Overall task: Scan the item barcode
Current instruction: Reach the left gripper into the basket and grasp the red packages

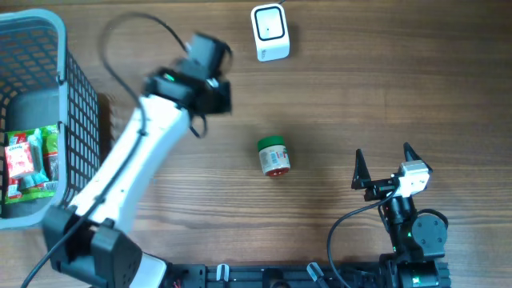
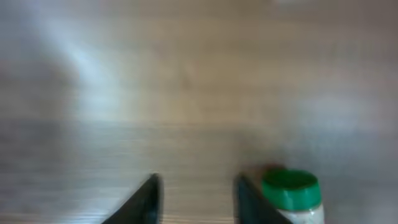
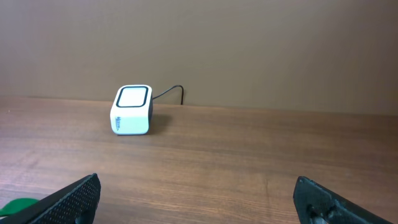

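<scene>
A green-lidded jar (image 1: 274, 156) lies in the middle of the table (image 1: 416, 72), well apart from the scanner (image 1: 270, 32) at the far edge. Well above the table the left pincer (image 2: 198, 199) is partly open and empty. The right pincer (image 1: 384, 154) is wide and empty. Scanning seems not yet done.

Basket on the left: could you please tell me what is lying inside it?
Inside the basket lie red, white and green packets. Its left part is cut off by the frame, and anything beneath the packets is covered.
</scene>
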